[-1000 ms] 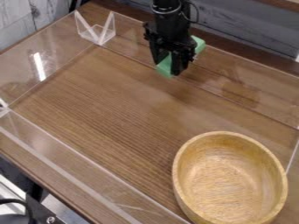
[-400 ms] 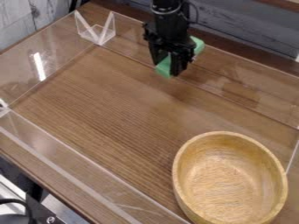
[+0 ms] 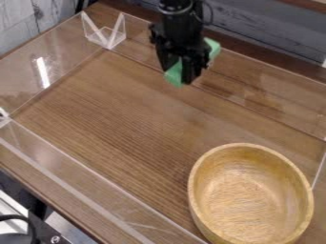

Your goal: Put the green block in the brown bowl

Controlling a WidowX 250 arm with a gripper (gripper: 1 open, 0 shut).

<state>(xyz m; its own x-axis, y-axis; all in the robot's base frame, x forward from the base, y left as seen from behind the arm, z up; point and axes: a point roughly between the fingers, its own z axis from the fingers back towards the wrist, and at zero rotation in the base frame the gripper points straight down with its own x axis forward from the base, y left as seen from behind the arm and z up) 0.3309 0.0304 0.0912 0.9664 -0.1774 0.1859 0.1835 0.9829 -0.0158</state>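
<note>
I see a bright green block (image 3: pixel 192 57) at twelve o'clock in the black gripper (image 3: pixel 184 74). The bowl (image 3: pixel 251 196) at five o'clock is light tan with ringed grain. My table (image 3: pixel 114 124) is dark brown, finely streaked.

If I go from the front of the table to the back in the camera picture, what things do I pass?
Brown bowl near the front edge → bare wooden table → the tool shut on the green block → clear plastic stand at the back.
</note>
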